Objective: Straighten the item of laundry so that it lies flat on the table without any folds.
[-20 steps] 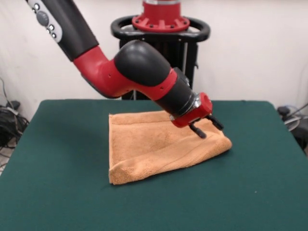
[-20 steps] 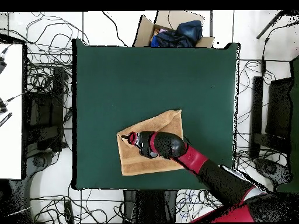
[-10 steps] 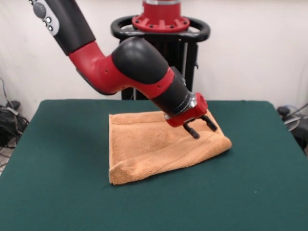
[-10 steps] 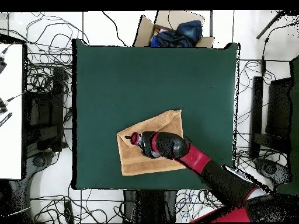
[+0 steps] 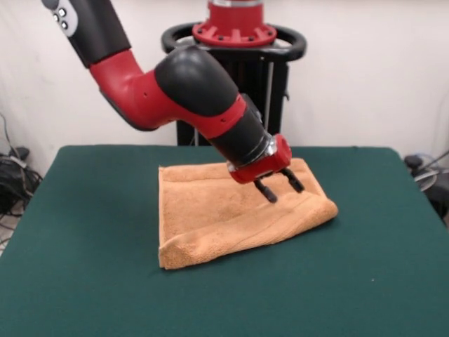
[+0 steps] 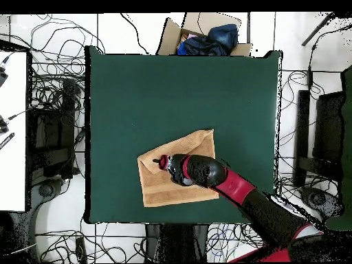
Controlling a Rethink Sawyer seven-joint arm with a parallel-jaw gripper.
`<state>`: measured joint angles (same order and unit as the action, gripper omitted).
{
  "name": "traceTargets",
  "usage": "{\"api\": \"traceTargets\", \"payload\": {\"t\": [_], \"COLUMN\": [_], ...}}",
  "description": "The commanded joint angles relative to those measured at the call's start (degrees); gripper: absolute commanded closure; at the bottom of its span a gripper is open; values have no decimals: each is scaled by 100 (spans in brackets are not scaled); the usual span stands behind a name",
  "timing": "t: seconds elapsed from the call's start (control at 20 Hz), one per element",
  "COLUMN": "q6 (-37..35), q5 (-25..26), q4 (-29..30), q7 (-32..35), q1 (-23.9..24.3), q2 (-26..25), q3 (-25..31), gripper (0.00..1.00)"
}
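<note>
Terry towel (image 5: 231, 214), orange-tan and doubled with rounded folds, lies on green felt table (image 5: 84, 281); tool (image 5: 279, 188) fingers spread above.

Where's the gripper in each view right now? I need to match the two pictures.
Front view: gripper, fingers apart, just right of centre over the orange towel.
Overhead view: gripper, left of centre in the lower half, over the same towel.
Shared landmark: the towel on the green table.

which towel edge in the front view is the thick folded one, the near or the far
The near edge of the towel: it is rounded and doubled over, standing proud of the table. The far edge lies thinner and flatter, by the open gripper.
</note>
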<state>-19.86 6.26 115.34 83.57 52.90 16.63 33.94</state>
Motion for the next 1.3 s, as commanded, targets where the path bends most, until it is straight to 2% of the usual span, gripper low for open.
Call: {"api": "traceTargets", "payload": {"t": [0.05,0.55,0.7,1.0,1.3], "q6": [-400,-430,-423,-275,121], "q5": [-90,-26,-48,-88,-119], "q4": [-659,-948,-977,-967,-748], "q7": [688,736,687,547,255], "q1": [-318,-819,-852,-683,78], "q2": [28,-4,-30,-202,-738], "q3": [-556,-1266,-1320,-1152,-265], "gripper": [0,0,0,0,0]}}
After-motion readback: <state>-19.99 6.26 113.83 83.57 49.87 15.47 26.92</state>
